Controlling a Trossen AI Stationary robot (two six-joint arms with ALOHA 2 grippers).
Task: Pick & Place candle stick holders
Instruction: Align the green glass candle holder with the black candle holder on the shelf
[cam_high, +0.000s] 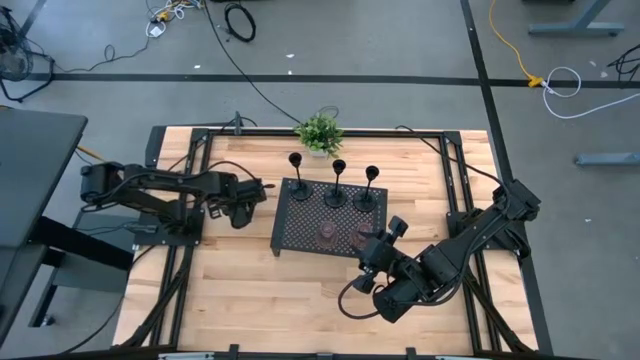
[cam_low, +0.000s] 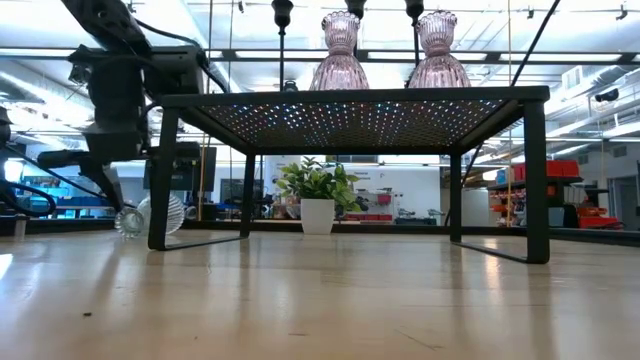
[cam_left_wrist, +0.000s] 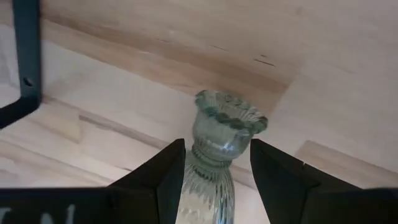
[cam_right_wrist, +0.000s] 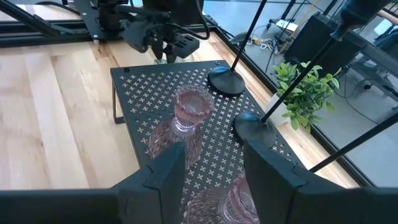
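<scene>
A greenish ribbed glass cup (cam_left_wrist: 214, 155) lies on its side on the wood to the left of the black perforated tray (cam_high: 290, 235). Its flared rim (cam_left_wrist: 231, 118) points away from my left gripper (cam_left_wrist: 217, 149). That gripper is open, one finger on each side of the cup. Three slim black stemmed holders (cam_high: 337, 188) stand on their bases along the tray's far edge. Two pinkish glass cups (cam_high: 327, 233) stand on its near part. My right gripper (cam_right_wrist: 211, 158) is open above the tray's near right corner, and the nearer pink cup (cam_right_wrist: 221, 205) shows between its fingers. My left gripper has its fingers along the greenish cup's ribbed body (cam_left_wrist: 205, 180), slanting down toward the table. A gap shows beside one finger (cam_left_wrist: 273, 174). I cannot tell whether the other finger touches the glass. The cup rests on the table.
A small green potted plant (cam_high: 320, 132) stands just beyond the tray's far edge. The tray stands on thin legs (cam_low: 537, 180), with open space under it. Black frame rails (cam_high: 190, 250) run along the table's left and right sides. Bare wood lies in front of the tray.
</scene>
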